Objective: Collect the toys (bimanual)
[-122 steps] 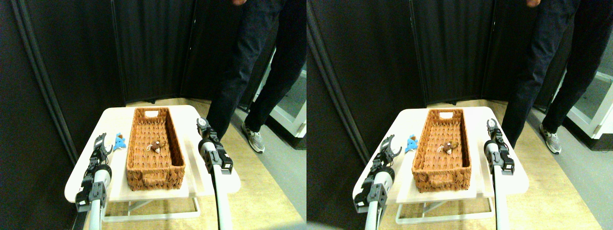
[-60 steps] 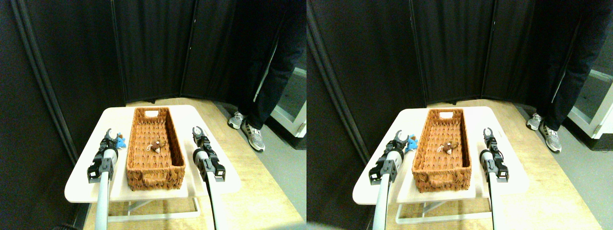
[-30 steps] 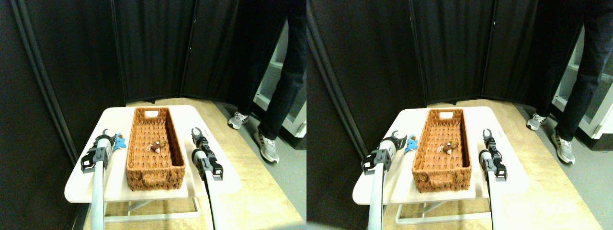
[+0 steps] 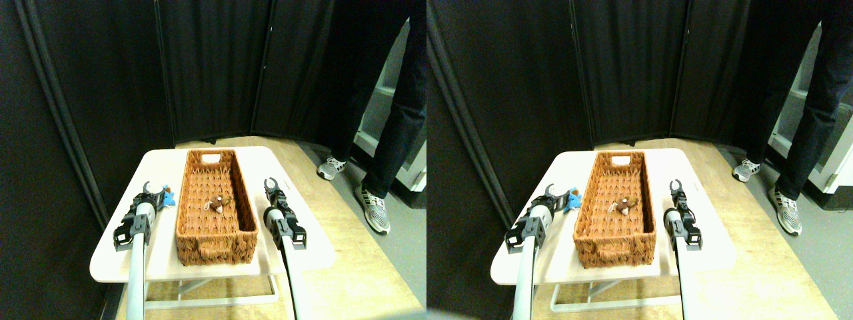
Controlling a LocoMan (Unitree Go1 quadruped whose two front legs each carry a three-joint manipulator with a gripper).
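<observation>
A blue toy (image 4: 167, 197) lies on the white table (image 4: 153, 257), left of the wicker basket (image 4: 248, 212). My left gripper (image 4: 154, 189) stands open just left of the blue toy, its near jaw close to it, with nothing held between the jaws. A brown toy (image 4: 222, 202) with a white string rests on the basket floor near the middle. On the right of the basket my right gripper (image 4: 270, 183) hovers open and empty over the table.
A person's legs (image 4: 393, 113) and shoes (image 4: 374, 212) stand on the wooden floor to the right of the table. Dark curtain panels (image 4: 213, 67) close off the back and left. The table's front edge is near my arms.
My left gripper has shifted only a little beside the blue toy. The right gripper has drawn in beside the basket. The person has stepped away to the right.
</observation>
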